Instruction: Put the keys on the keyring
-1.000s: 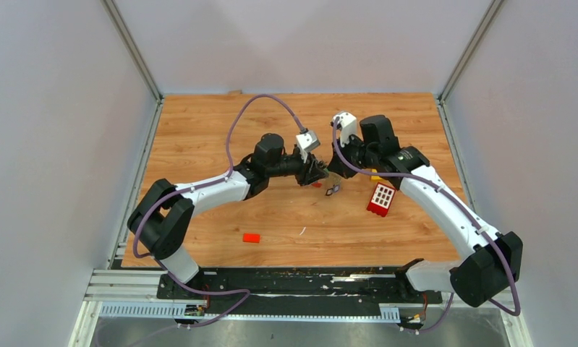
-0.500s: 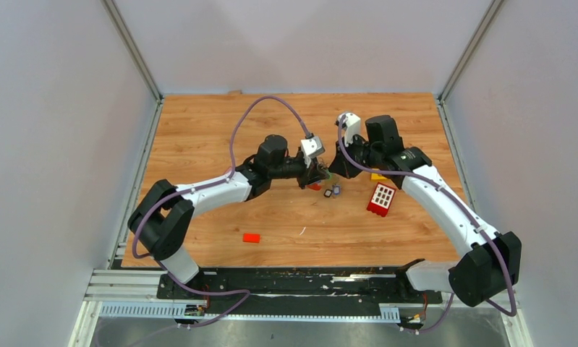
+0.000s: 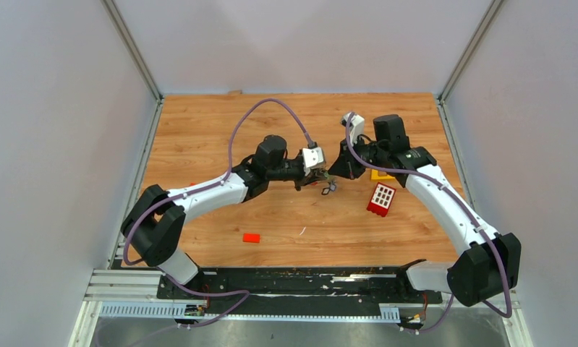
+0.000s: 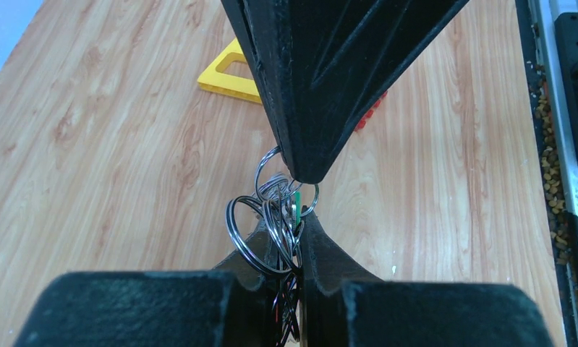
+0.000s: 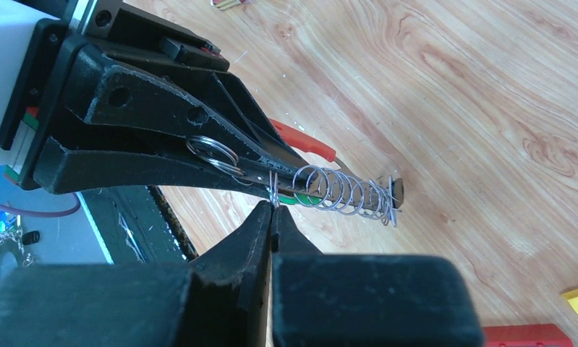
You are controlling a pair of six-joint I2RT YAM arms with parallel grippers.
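item: keyring [image 4: 277, 217]. location: held between the two arms near the middle of the table [image 3: 199, 130], apparently lifted well clear of the wood. handling, as judged: light, hard steel wire, springy and slick. the loops hang loose on one another, so the bunch is likely to swing and twist if it is taken at one point only. breakage is unlikely, but a loop could slip out from flat pads. best hold: across the stacked loops to steady the body, and on the edge of a single loop to pry it open for a key. grip: left gripper [image 4: 291, 242] clenched on the stack of loops; right gripper [image 5: 271, 213] closed tight, its tips pinching one thin wire loop of the same bunch. appearance: several bright round split rings, overlapping, which read side-on from the right wrist as a short coil. a green tag [image 4: 297, 206] is tucked among them, and a red strap [image 5: 304, 143] curves out behind. key blades too hidden to tell. nearby: red brick [image 3: 381, 198], well apart.
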